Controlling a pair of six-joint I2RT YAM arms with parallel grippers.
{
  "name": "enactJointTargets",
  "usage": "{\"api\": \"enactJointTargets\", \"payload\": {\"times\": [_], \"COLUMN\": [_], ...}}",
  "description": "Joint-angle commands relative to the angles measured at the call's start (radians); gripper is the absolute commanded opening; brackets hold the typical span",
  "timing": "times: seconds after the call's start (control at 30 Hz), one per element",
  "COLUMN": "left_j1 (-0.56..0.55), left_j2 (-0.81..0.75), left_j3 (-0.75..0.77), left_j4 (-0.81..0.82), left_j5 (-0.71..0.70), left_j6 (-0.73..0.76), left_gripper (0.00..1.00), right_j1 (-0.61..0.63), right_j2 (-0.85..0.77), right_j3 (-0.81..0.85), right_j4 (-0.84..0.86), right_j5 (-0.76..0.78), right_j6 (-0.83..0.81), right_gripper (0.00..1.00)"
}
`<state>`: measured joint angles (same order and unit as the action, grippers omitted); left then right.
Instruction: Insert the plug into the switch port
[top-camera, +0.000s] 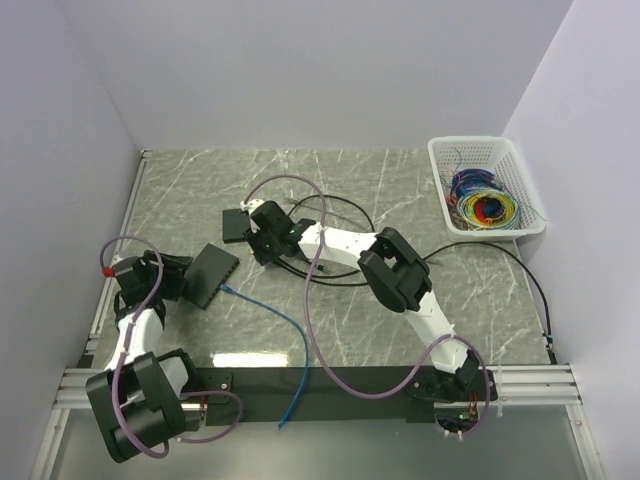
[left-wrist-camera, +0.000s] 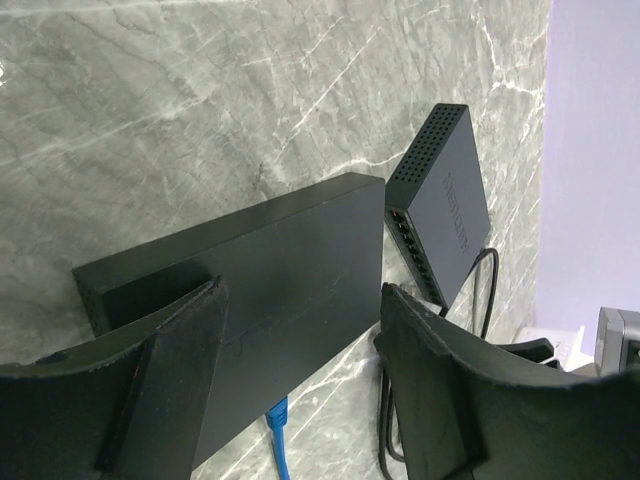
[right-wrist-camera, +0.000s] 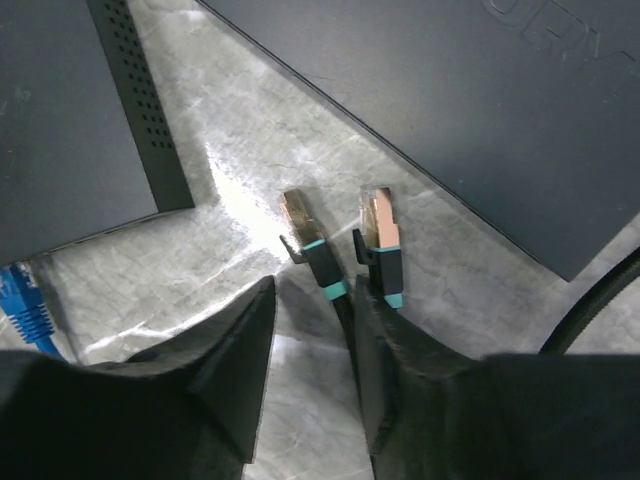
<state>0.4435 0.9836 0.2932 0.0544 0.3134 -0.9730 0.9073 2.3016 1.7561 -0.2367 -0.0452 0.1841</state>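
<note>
A black switch (top-camera: 212, 275) lies at the left, and my left gripper (top-camera: 172, 278) is open at its near end. In the left wrist view the jaws (left-wrist-camera: 300, 290) stand wide apart over that switch (left-wrist-camera: 280, 260). A second switch (left-wrist-camera: 445, 200) lies beyond it and shows a row of ports. It also shows in the top view (top-camera: 235, 225). My right gripper (top-camera: 257, 250) hovers between the two switches. In the right wrist view it (right-wrist-camera: 313, 290) is closing. A black plug with teal bands (right-wrist-camera: 382, 245) sits by the right fingertip, and a darker twin (right-wrist-camera: 305, 235) sits ahead of the gap.
A blue cable (top-camera: 285, 335) runs from the left switch to the table's front edge, and its plug (left-wrist-camera: 277, 412) pokes out at the switch's edge. Black cables (top-camera: 345, 215) loop behind the right arm. A white basket (top-camera: 485, 150) of coloured wires stands at the back right.
</note>
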Motion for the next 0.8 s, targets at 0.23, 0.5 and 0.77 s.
{"api": "enactJointTargets", "payload": {"times": [0.23, 0.5, 0.77], "left_j1": [0.0, -0.002, -0.002], "left_j2": [-0.068, -0.138, -0.14], "left_j3": [0.052, 0.122, 0.126], "left_j4": [-0.051, -0.125, 0.149], "left_j5": [0.0, -0.01, 0.336], "left_j6": [0.065, 0.095, 0.063], "left_gripper": [0.68, 0.68, 0.65], "right_j1": [0.018, 0.016, -0.043], "right_j2": [0.013, -0.111, -0.324], "right_j3": [-0.021, -0.102, -0.22], "right_j4": [-0.012, 0.045, 0.155], "right_j5": [0.044, -0.004, -0.363], "right_j6": [-0.043, -0.032, 0.07], "right_gripper": [0.1, 0.0, 0.0]}}
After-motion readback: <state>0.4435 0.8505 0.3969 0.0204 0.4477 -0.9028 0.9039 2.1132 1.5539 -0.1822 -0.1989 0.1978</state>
